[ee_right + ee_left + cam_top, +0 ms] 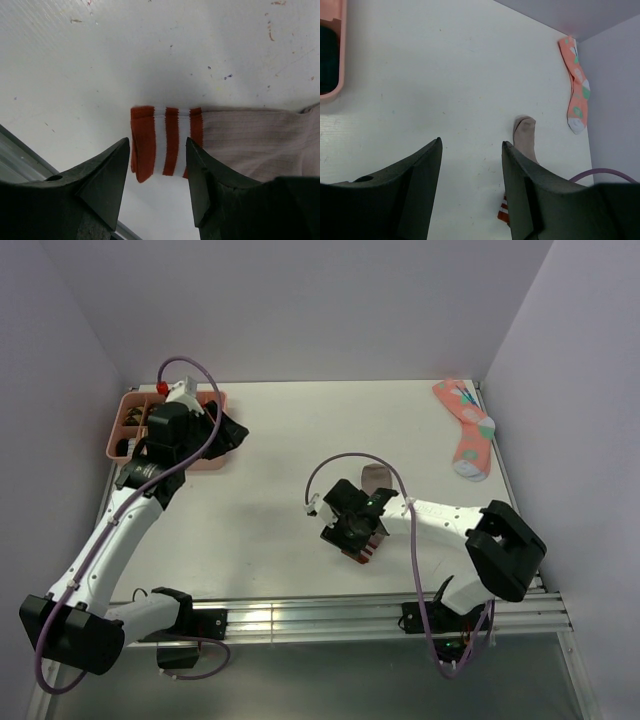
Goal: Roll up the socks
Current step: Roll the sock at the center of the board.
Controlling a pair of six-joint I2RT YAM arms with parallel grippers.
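While the right gripper (158, 143) hangs open, the taupe sock (250, 142) lies cuff-first between its fingers.

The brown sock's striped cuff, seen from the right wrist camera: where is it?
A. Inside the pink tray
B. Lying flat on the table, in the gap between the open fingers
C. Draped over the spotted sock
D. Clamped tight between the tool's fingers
B: the striped cuff of the brown sock lies flat on the table, framed by the right tool, whose fingers stand apart and are not closed on it.
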